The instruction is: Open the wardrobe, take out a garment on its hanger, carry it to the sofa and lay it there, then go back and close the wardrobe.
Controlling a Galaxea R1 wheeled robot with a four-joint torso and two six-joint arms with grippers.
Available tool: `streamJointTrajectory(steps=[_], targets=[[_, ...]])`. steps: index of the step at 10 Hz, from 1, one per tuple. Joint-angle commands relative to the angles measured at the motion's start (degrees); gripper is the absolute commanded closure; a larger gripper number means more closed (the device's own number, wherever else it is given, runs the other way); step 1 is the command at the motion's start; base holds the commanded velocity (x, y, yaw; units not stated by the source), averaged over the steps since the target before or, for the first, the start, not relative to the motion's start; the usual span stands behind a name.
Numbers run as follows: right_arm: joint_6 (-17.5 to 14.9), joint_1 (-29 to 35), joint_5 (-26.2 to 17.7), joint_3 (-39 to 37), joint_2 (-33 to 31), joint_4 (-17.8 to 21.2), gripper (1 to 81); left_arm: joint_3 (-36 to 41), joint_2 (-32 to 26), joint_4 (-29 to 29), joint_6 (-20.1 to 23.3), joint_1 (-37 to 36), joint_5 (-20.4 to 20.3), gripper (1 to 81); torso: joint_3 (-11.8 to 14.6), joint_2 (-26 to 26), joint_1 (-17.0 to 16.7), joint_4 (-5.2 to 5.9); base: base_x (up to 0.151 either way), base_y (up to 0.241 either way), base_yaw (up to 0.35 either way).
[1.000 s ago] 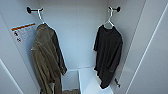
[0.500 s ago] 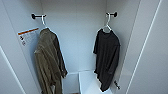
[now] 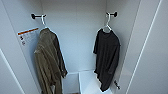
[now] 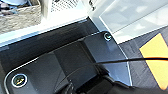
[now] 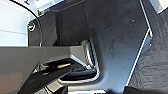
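Nothing hung inside has been moved since before. The black shirt (image 3: 107,57) is easily told from the brown jacket (image 3: 48,62). Whether the pincers are apart or together cannot be told.

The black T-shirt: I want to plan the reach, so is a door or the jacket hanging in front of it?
Nothing visible does. The wardrobe stands open, the black T-shirt hangs on its white hanger at the right hook, and the olive jacket hangs apart at the left.
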Motion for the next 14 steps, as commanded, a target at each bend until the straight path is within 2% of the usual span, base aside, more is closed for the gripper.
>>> streamJointTrajectory(steps=[1,2,3,4,5,6,10,14], targets=[[0.1,2.4,-3.2,0.2,0.3,-0.2,1.0,15.2,-9.8,-1.2,-3.4,-19.3,10.4,1.0,0.0,0.0,0.0,0.00,0.000,0.000,0.000],[0.0,2.4,-3.2,0.2,0.3,-0.1,1.0,13.1,-7.8,-1.2,-4.1,-21.6,12.5,1.0,0.0,0.0,0.0,0.00,0.000,0.000,0.000],[0.1,2.6,-3.2,0.2,0.2,-0.1,1.0,9.5,-4.9,-1.2,-5.3,-23.6,12.8,1.0,0.0,0.0,0.0,0.00,0.000,0.000,0.000],[0.1,2.8,-3.2,0.2,0.3,-0.1,1.0,7.7,-3.2,-1.3,-6.5,-26.1,12.9,1.0,0.0,0.0,0.0,0.00,0.000,0.000,0.000],[0.1,3.0,-3.2,0.2,0.3,-0.1,1.0,7.7,-2.3,-1.4,-7.5,-28.6,14.7,1.0,0.0,0.0,0.0,0.00,0.000,0.000,0.000],[0.1,3.2,-3.2,0.2,0.2,-0.1,1.0,8.3,-1.8,-1.3,-8.7,-31.1,16.7,1.0,0.0,0.0,0.0,0.00,0.000,0.000,0.000],[0.0,3.5,-3.2,0.2,0.2,-0.3,1.0,16.2,-1.8,-1.3,-13.5,-41.7,18.5,1.0,0.0,0.0,0.0,0.00,0.000,0.000,0.000],[0.1,3.6,-3.2,0.0,-0.1,-0.2,1.0,16.4,3.0,-1.3,-18.0,-53.4,22.9,1.0,0.0,0.0,0.1,0.00,0.000,0.000,0.000]])
